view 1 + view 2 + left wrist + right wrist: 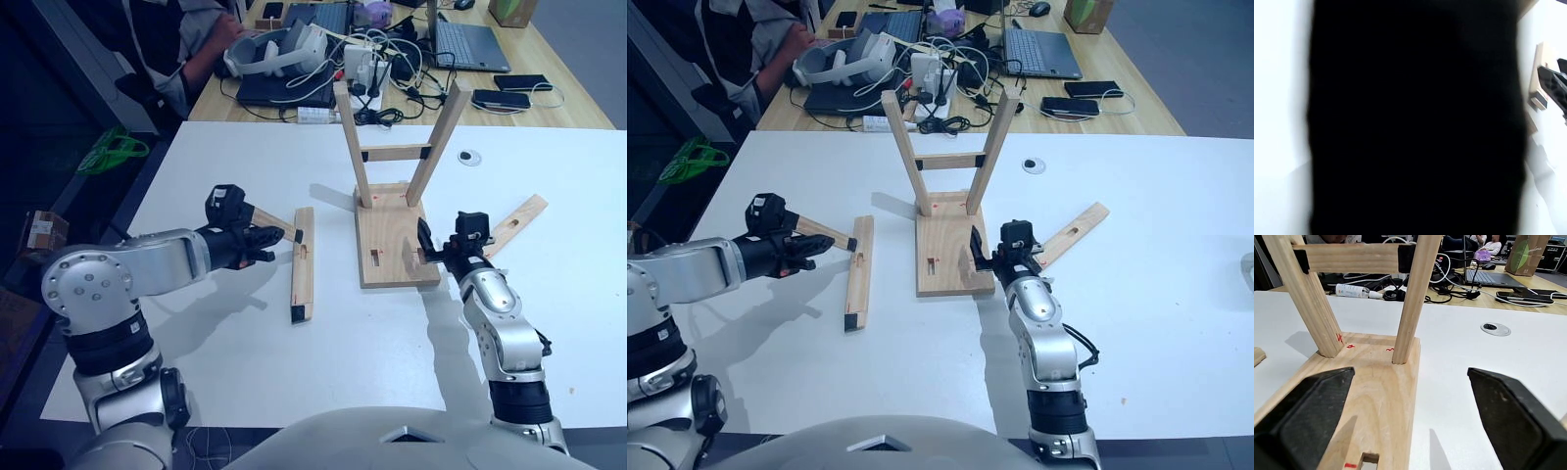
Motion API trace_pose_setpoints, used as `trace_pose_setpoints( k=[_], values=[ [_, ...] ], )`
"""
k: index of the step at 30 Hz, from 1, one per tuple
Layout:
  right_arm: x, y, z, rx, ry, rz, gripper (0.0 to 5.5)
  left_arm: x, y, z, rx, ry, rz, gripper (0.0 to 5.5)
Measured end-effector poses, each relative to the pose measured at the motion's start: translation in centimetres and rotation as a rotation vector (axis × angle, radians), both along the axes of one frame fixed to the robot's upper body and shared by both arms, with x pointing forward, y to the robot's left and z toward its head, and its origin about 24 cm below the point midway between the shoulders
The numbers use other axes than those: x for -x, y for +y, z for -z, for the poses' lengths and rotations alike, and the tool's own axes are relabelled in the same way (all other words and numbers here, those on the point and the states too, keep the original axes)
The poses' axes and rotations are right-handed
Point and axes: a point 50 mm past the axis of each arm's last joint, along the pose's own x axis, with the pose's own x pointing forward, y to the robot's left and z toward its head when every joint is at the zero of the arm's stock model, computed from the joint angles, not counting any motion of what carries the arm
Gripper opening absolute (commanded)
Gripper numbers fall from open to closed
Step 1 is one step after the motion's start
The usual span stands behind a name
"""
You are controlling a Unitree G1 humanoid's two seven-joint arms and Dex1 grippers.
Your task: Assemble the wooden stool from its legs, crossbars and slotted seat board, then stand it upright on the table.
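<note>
At left, our left gripper (266, 243) sits by the loose crossbar (277, 222) and leg (304, 264); we cannot tell whether it is closed. Our right gripper (438, 252), fingers apart, straddles the near right edge of the board (390, 240) lying flat on the counter (245, 362); we should clamp squarely to steady it.

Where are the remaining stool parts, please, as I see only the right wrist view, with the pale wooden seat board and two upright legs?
Observer: One long pale wooden leg lies flat on the white table, on the left side of the slotted seat board.
Operator: Thank you; is there another piece?
Observer: Yes, a slotted wooden piece lies at a slant on the board's right, beyond the right gripper.
Operator: And where is the left gripper, please?
Observer: The left gripper is beside a short wooden bar whose black-tipped end appears to meet that flat leg; whether it grips the bar, I cannot tell.
</note>
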Motion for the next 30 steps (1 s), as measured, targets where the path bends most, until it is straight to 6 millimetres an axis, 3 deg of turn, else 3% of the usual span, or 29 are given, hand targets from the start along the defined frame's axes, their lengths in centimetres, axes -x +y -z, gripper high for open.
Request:
trace_pose_setpoints(
  k=[8, 14, 30],
  values=[
    [0.1, 0.1, 0.0, -0.001, 0.006, -0.003, 4.32, 1.0, -1.7, 0.3, 0.135, 0.118, -0.125, 0.40],
    [0.1, 0.0, 0.0, 0.003, 0.010, -0.003, 4.32, 1.1, -1.2, 0.8, 0.061, 0.176, -0.196, 0.40],
    [-0.1, 0.1, -0.2, 0.009, 0.009, -0.010, 4.32, -0.6, -1.9, 0.9, -0.022, 0.136, -0.139, 0.40]
  ],
)
